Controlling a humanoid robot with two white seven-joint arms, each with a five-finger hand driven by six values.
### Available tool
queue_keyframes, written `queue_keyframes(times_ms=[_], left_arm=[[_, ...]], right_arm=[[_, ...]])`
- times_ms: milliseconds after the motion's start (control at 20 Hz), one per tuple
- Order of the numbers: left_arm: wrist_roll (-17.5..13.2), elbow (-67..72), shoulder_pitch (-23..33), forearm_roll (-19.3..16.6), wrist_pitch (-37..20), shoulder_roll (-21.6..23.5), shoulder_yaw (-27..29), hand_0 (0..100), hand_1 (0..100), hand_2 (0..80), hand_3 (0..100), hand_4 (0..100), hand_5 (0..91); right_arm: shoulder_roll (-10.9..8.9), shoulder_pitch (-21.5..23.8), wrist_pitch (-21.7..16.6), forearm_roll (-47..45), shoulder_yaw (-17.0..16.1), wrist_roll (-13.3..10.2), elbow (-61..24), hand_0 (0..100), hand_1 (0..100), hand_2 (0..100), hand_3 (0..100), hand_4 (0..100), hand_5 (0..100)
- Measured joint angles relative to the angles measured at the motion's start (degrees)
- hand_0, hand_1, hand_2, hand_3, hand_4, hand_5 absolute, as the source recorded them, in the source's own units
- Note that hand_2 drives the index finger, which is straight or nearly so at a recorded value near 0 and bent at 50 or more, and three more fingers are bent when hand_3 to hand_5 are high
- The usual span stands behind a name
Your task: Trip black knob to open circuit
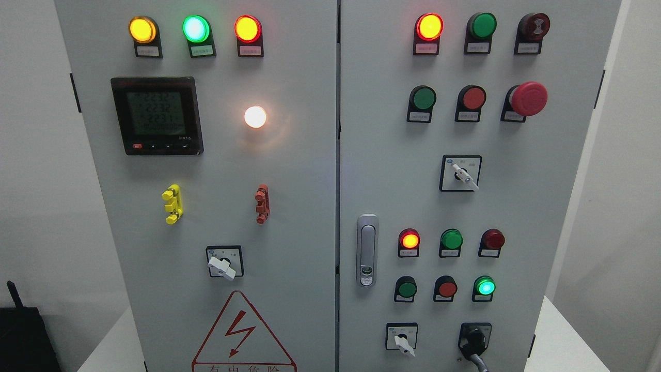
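Grey sheet metal filled the frame: a two-door electrical cabinet (310,206) faced the camera, standing on a white table (111,346). No robot hand showed anywhere in the view, so whether either one was open or closed could not be told.

The black knob (473,341) sat at the lower right of the frame, on the right door's bottom row, with a grey lever or cable running down from it to the bottom edge. Just left of it in the same row was a white-handled selector switch (403,342). Above them stood two rows of three round lamps and buttons; a red lamp (410,241) and a green lamp (485,286) glowed.

Higher on the right door were another selector (462,175) and a red mushroom button (528,98). The door latch (367,250) lay near the centre seam.

On the left door, upper left, a digital meter (156,115) showed lit digits, and a white lamp (255,117) shone beside it. A red warning triangle (242,336) sat at the bottom.
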Motion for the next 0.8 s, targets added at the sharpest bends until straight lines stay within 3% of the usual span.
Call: queue_keyframes(times_ms=[800], left_arm=[[0.00,0.00,0.00,0.00,0.01,0.00,0.00,12,39,0.0,0,0,0.0]], right_arm=[[-0.56,0.39,-0.20,-1.37,-0.63,-0.19,0.12,0,0,0,100,100,98]])
